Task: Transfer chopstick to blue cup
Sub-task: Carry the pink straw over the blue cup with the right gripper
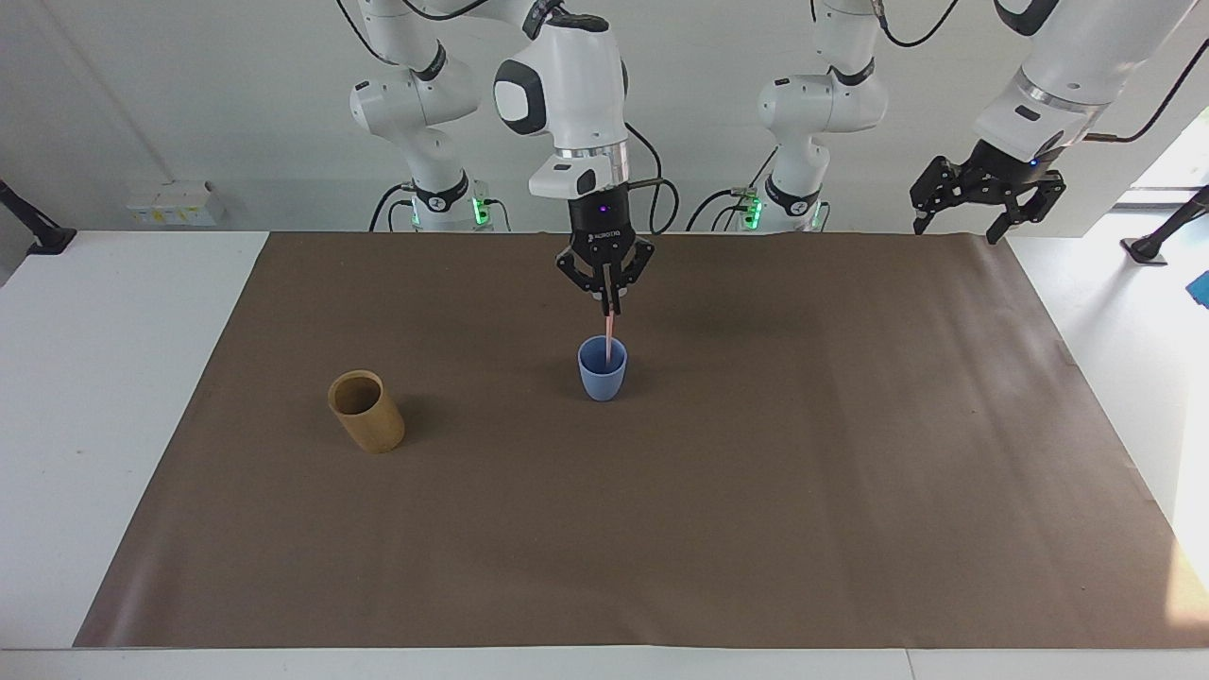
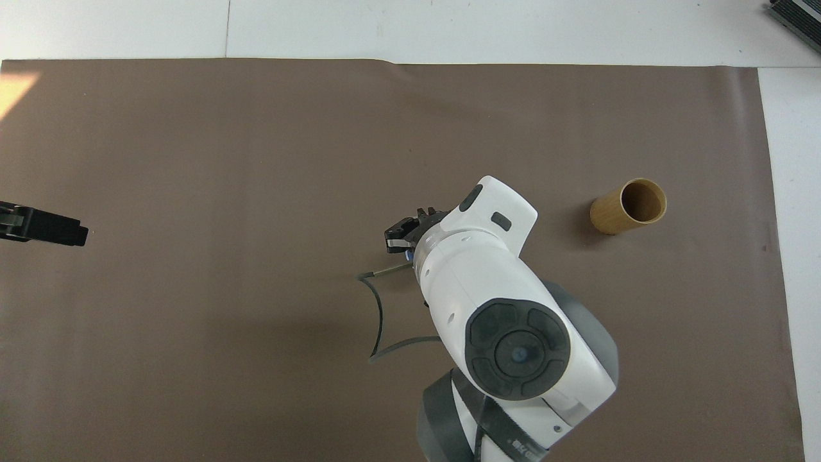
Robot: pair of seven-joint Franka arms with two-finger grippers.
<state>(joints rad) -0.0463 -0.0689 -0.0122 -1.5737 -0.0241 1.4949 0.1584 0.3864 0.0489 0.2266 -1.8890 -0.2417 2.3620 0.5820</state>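
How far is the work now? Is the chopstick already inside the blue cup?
Partly. Done: the right hand is shut on the chopstick and holds it upright over the blue cup, with the lower end inside the rim. Left: letting go and lifting away. The left hand waits open at the table's edge.

The chopstick (image 1: 611, 338) stands in the blue cup (image 1: 602, 376), the bamboo cup (image 1: 366, 412) toward the right arm's end.
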